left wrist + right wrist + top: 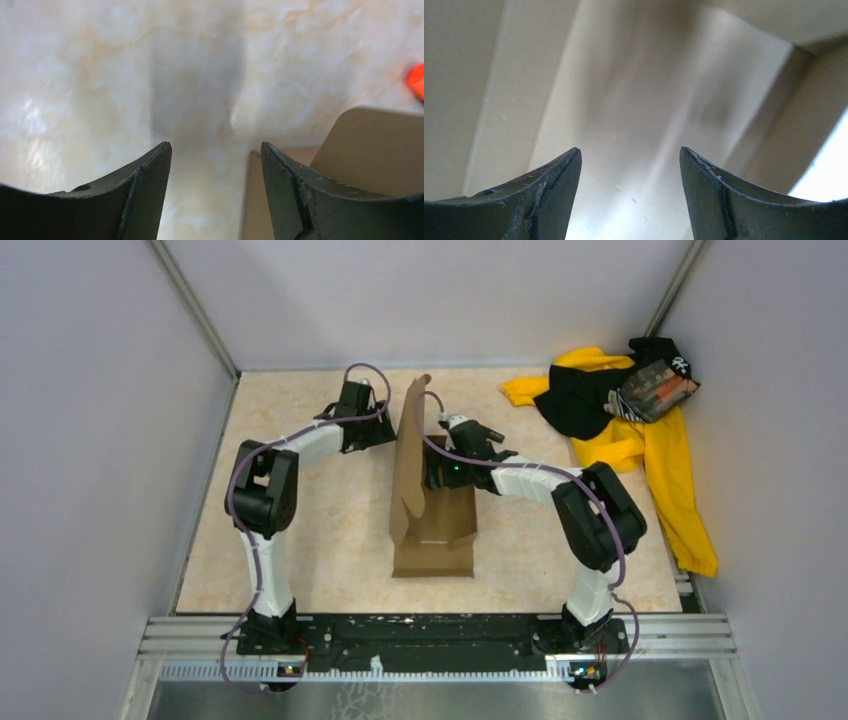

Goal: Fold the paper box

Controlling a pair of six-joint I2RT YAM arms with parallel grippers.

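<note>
Mid-way on the pale marbled bench [310,565], one long flap upright, the plain brown corrugated cardboard box [432,515] looks light, stiff, crease-prone; the open, empty left tool [216,146] and right tool [629,150] should pinch flap edges

Your left arm [262,490] rises from its base at the near edge, bends at a high elbow and sends its white forearm away from you and to the right. Its wrist tips the left gripper [216,145] steeply downward, and the jaws stand wide apart, the dark fingers [150,190] scuffed along their inner edges. Your right arm [598,515] mirrors this: up from its base, elbow high, forearm reaching away and to the left, toward the middle. The right gripper [629,150] also points down, its jaws as wide as the left's. The two wrists sit near each other, the left one slightly farther from you.
</note>
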